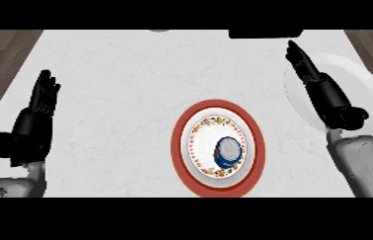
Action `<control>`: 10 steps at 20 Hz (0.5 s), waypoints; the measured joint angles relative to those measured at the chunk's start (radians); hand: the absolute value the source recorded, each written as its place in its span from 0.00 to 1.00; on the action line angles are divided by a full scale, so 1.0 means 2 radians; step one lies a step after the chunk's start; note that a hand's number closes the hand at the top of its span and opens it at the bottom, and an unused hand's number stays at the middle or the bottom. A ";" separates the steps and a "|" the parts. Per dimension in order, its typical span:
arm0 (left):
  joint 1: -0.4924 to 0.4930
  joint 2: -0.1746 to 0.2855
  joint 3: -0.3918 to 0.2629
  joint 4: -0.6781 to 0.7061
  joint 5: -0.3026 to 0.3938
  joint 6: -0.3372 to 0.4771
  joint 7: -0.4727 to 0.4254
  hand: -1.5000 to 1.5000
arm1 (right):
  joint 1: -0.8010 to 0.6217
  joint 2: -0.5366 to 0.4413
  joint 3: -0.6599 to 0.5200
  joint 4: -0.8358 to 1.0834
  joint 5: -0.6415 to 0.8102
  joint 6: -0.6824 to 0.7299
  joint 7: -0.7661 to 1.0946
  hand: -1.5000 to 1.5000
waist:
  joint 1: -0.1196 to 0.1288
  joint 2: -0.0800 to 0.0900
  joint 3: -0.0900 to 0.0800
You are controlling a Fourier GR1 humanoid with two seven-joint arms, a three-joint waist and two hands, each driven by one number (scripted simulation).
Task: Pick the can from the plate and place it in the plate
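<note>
The can (227, 151) is blue with a pale grey top and stands upright on the patterned plate (179, 145), a little right of and below its middle. That plate has a broad red rim, a white face and a ring of small flowers. The white plate (344, 68) lies well apart, up at the right edge, plain and only partly visible.

No text, brand or number is showing legibly. The can (227, 152), sitting on the plate (177, 145), is showing blue, grey and a bit of red, any label too small to read.
</note>
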State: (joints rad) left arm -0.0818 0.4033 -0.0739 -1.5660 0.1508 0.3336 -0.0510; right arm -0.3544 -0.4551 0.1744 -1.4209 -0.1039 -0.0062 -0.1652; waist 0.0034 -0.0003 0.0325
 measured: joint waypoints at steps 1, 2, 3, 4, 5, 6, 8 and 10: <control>0.007 0.002 -0.002 -0.007 0.000 -0.002 0.008 0.50 | 0.000 -0.004 -0.009 -0.002 -0.009 0.007 -0.001 1.00 | 0.000 0.000 -0.003; 0.014 -0.004 -0.008 -0.003 -0.001 -0.003 0.012 0.50 | 0.001 -0.004 -0.015 -0.006 -0.018 0.014 -0.003 1.00 | -0.001 0.000 -0.006; 0.016 -0.009 -0.014 0.006 0.002 -0.007 0.021 0.50 | -0.010 -0.003 -0.021 -0.006 -0.028 0.021 0.003 1.00 | -0.001 0.000 -0.008; 0.019 -0.014 -0.020 0.013 0.008 -0.012 0.035 0.50 | -0.020 -0.002 -0.027 -0.007 -0.040 0.026 0.008 1.00 | -0.001 0.001 -0.010; 0.024 -0.022 -0.029 0.024 0.014 -0.019 0.046 0.50 | -0.035 0.000 -0.035 -0.003 -0.051 0.030 0.013 1.00 | 0.000 0.002 -0.011; 0.031 -0.027 -0.037 0.033 0.021 -0.026 0.061 0.50 | -0.046 -0.001 -0.045 -0.006 -0.066 0.036 0.021 1.00 | -0.001 0.002 -0.013; 0.040 -0.040 -0.049 0.043 0.033 -0.037 0.074 0.50 | -0.050 -0.041 -0.041 0.000 -0.010 0.016 0.031 1.00 | -0.006 0.002 -0.017; 0.045 -0.048 -0.058 0.049 0.047 -0.053 0.090 0.50 | -0.039 -0.030 -0.056 0.008 0.007 -0.030 0.031 0.00 | -0.008 0.002 -0.017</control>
State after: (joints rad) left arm 0.0074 0.3069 -0.1898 -1.4683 0.2453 0.2283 0.1295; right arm -0.4320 -0.5155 0.0631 -1.4042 -0.0890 -0.0666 -0.1032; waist -0.0119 0.0035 -0.0014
